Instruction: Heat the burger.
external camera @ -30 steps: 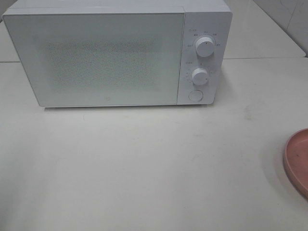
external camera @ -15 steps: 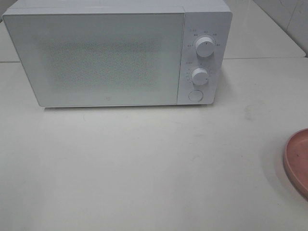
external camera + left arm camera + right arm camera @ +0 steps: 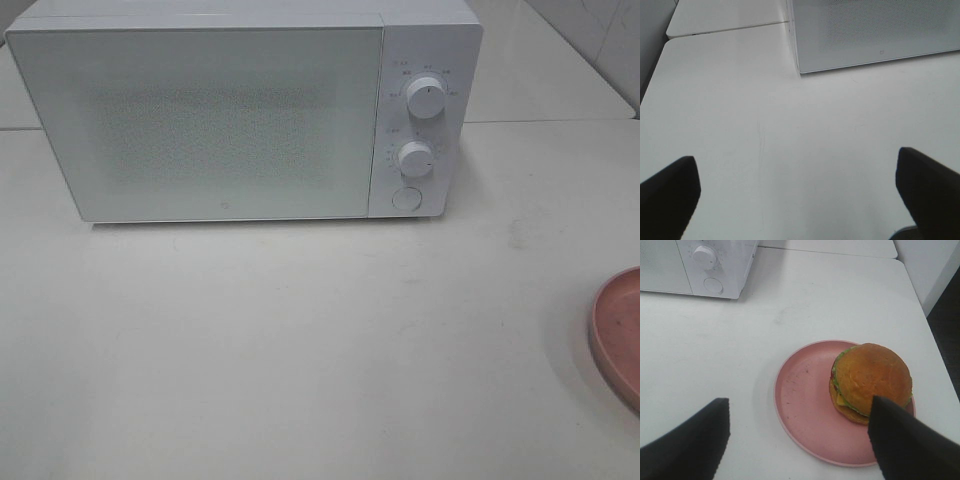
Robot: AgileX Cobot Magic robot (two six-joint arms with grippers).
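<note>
The burger [image 3: 871, 380], with a golden-brown bun, green lettuce and yellow cheese, sits on one side of a pink round plate [image 3: 805, 410]. It shows only in the right wrist view; the exterior view holds just the plate's edge [image 3: 620, 335] at the far right. My right gripper [image 3: 800, 440] is open above the table, its fingers either side of the plate. My left gripper [image 3: 795, 192] is open and empty over bare table, in front of the microwave's left corner. The white microwave [image 3: 240, 110] stands at the back with its door shut. Neither arm shows in the exterior view.
The microwave has two knobs [image 3: 426, 98] and a round button [image 3: 406, 198] on its right panel, the lower knob and the button also in the right wrist view [image 3: 705, 257]. A table seam [image 3: 725, 29] runs behind the microwave's left side. The table's right edge [image 3: 935, 340] lies beside the plate.
</note>
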